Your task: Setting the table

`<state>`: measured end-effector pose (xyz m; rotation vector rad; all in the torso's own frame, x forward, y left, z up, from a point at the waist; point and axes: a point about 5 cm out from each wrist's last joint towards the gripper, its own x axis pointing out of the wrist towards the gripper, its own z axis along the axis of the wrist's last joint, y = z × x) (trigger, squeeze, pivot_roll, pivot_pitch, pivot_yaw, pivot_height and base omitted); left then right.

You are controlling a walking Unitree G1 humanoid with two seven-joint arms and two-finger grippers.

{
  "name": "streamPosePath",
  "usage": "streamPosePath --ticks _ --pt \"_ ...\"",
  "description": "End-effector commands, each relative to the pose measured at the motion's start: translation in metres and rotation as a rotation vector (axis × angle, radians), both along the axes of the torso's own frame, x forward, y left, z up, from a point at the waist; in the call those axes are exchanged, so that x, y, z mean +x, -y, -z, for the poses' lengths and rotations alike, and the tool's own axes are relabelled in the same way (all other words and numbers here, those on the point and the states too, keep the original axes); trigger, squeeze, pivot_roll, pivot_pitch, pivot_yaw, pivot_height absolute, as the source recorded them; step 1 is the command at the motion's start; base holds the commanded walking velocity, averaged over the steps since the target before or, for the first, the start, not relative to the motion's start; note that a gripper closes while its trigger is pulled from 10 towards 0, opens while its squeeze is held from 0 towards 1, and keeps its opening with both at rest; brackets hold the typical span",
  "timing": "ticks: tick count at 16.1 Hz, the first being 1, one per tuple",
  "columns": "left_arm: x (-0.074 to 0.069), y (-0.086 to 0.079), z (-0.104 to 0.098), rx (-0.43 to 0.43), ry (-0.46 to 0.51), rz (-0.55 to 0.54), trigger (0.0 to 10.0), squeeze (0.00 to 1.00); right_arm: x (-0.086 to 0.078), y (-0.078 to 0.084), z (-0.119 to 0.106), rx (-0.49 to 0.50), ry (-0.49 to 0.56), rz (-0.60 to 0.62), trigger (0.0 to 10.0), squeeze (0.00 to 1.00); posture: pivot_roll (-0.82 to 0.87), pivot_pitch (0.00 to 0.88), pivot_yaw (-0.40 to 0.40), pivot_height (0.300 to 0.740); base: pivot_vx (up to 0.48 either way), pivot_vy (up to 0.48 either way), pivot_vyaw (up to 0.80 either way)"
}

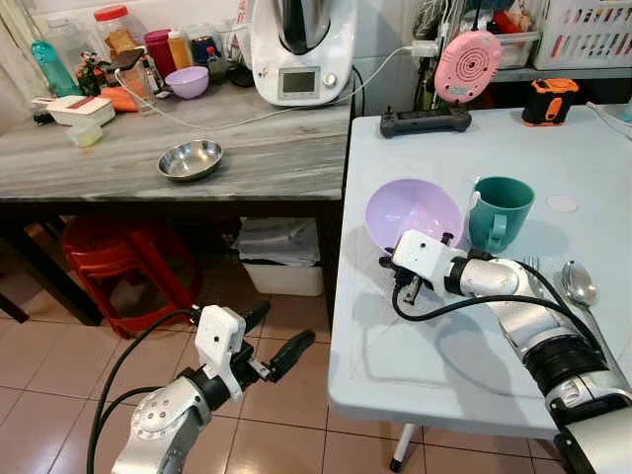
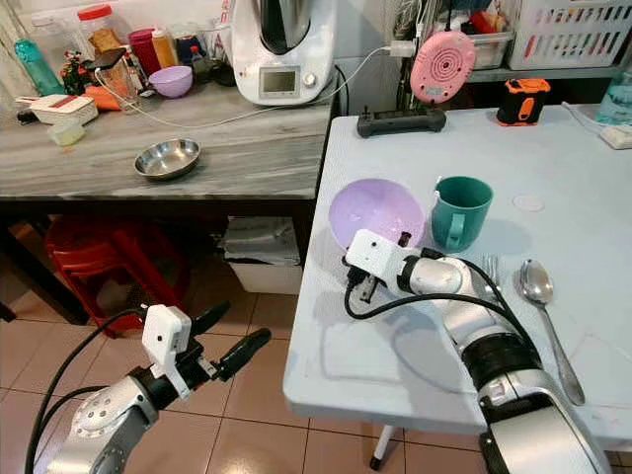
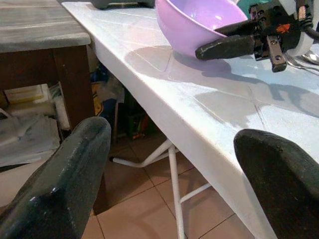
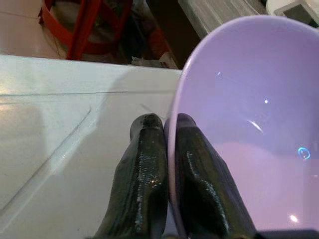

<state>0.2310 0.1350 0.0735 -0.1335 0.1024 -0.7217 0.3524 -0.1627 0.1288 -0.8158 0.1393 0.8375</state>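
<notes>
Right gripper [image 4: 167, 144] pinches the tilted purple bowl's [image 2: 375, 209] rim, 1 finger inside, beside the green mug [image 2: 460, 210]; left gripper [image 2: 232, 336] hangs open.

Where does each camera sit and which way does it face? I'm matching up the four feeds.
Eye views: head stereo pair, looking down at the white table; both arms show.
Left wrist view: beside the table's edge, facing along the left gripper, open.
Right wrist view: above the tabletop, along the right gripper, pinching the purple bowl rim.
Shared: bowl and table appear in all.
</notes>
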Motion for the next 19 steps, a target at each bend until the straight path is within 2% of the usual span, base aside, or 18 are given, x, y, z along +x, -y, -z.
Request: streamPosePath --ticks 1,3,4,7,9,10,11,12,14,15,19 --pt "0.003 -0.008 0.001 0.025 -0.005 -0.018 10.0 0.00 -0.002 -0.009 -0.003 0.023 0.019 -0.042 0.0 0.00 -0.04 0.000 0.151 0.740 0.000 0.000 0.00" --pt "0.005 -0.011 0.003 0.041 0.000 -0.045 10.0 0.00 -0.004 -0.016 -0.008 0.090 0.063 -0.053 0.0 0.00 -0.04 0.000 0.151 0.740 0.000 0.000 0.00" --pt "0.005 -0.011 0.003 0.041 0.000 -0.045 10.0 0.00 -0.004 -0.016 -0.008 0.090 0.063 -0.053 0.0 0.00 -0.04 0.000 0.151 0.740 0.000 0.000 0.00" --pt "0.012 -0.014 0.001 0.033 0.026 -0.111 10.0 0.00 -0.012 -0.025 -0.023 0.322 0.219 0.008 0.0 0.00 -0.04 0.000 0.139 0.740 0.000 0.000 0.00" --pt "0.017 -0.017 -0.003 0.033 0.040 -0.159 10.0 0.00 -0.018 -0.028 -0.023 0.391 0.261 0.053 0.0 0.00 -0.04 0.000 0.132 0.740 0.000 0.000 0.00" --pt "0.022 -0.023 -0.002 0.069 0.040 -0.263 10.0 0.00 -0.023 -0.029 -0.021 0.465 0.283 0.134 2.3 0.00 -0.03 0.000 0.129 0.740 0.000 0.000 0.00" --pt "0.024 -0.025 -0.002 0.081 0.033 -0.303 10.0 0.00 -0.026 -0.029 -0.019 0.500 0.294 0.176 9.1 0.00 -0.03 0.000 0.127 0.740 0.000 0.000 0.00" --pt "0.026 -0.029 -0.003 0.088 0.045 -0.382 10.0 0.00 -0.034 -0.031 -0.017 0.547 0.334 0.239 10.0 0.00 -0.03 0.000 0.127 0.740 0.000 0.000 0.00" --pt "0.030 -0.033 -0.004 0.069 0.037 -0.431 10.0 0.00 -0.039 -0.033 -0.019 0.577 0.379 0.269 10.0 0.00 -0.04 0.000 0.124 0.740 0.000 0.000 0.00" --pt "0.035 -0.034 -0.006 0.054 0.035 -0.457 10.0 0.00 -0.046 -0.038 -0.028 0.578 0.444 0.278 10.0 0.00 -0.04 0.000 0.124 0.740 0.000 0.000 0.00" --pt "0.042 -0.029 -0.010 0.016 0.035 -0.478 10.0 0.00 -0.056 -0.045 -0.031 0.596 0.455 0.290 10.0 0.00 -0.05 0.000 0.126 0.740 0.000 0.000 -0.16"
